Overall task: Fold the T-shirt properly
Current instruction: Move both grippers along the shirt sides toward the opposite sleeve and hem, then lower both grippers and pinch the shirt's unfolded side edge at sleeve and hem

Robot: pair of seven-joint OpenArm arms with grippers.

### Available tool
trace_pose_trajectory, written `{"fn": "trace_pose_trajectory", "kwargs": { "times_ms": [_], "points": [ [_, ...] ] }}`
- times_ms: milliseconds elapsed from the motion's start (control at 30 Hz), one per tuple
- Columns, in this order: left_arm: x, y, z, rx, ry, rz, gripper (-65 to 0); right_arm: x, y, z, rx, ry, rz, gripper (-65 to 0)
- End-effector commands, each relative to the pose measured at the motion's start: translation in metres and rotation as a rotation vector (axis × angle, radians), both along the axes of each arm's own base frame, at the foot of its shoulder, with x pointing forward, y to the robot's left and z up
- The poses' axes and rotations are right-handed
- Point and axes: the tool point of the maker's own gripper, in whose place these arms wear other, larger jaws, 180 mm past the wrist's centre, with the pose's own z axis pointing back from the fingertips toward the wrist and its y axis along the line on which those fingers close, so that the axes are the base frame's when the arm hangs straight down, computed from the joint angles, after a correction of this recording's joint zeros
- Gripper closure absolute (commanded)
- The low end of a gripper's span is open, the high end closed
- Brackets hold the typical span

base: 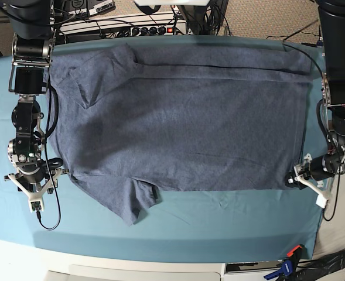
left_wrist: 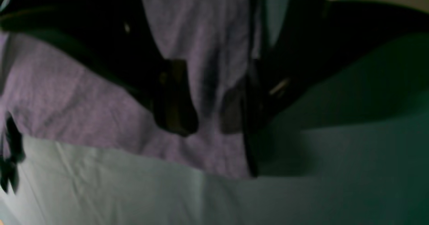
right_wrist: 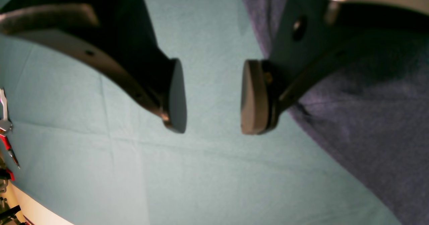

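The blue-grey T-shirt (base: 178,129) lies spread flat on the teal table cloth (base: 219,222), one sleeve toward the front left and one at the back left. My left gripper (base: 295,179) is at the shirt's front right corner. In the blurred left wrist view its fingers (left_wrist: 174,97) stand apart, with the edge of the shirt (left_wrist: 67,94) between them (left_wrist: 204,104). My right gripper (right_wrist: 212,97) is open over bare cloth, holding nothing, just left of the shirt (right_wrist: 368,118). From the base camera that right gripper (base: 36,196) sits beside the shirt's left edge.
A power strip and cables (base: 143,26) run behind the table's back edge. Clamps (base: 289,262) sit at the front right corner, and red-handled tools (right_wrist: 5,134) lie past the cloth's edge. Both arm columns stand at the back corners.
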Motion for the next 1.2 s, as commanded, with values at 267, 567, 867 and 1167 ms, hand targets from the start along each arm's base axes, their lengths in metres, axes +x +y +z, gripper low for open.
{"fn": "trace_pose_trajectory", "kwargs": {
  "times_ms": [267, 567, 867, 1167],
  "points": [
    [0.026, -0.009, 0.039, -0.047, -0.123, -0.034, -16.4, 0.008, -0.005, 0.024, -0.019, -0.067, 0.005, -27.4],
    [0.028, -0.008, 0.040, -0.048, -0.138, -0.029, 0.0, 0.008, -0.005, 0.024, -0.019, -0.068, 0.005, -27.4],
    [0.028, -0.007, 0.041, -0.045, -0.143, -0.026, 0.0, 0.012, -0.021, 0.041, -0.018, -0.137, -0.097, -27.5],
    [0.028, -0.008, 0.043, -0.047, -0.151, -0.037, 0.0, 0.040, -0.044, 0.047, 0.089, -0.166, -0.140, -29.2]
  ]
}}
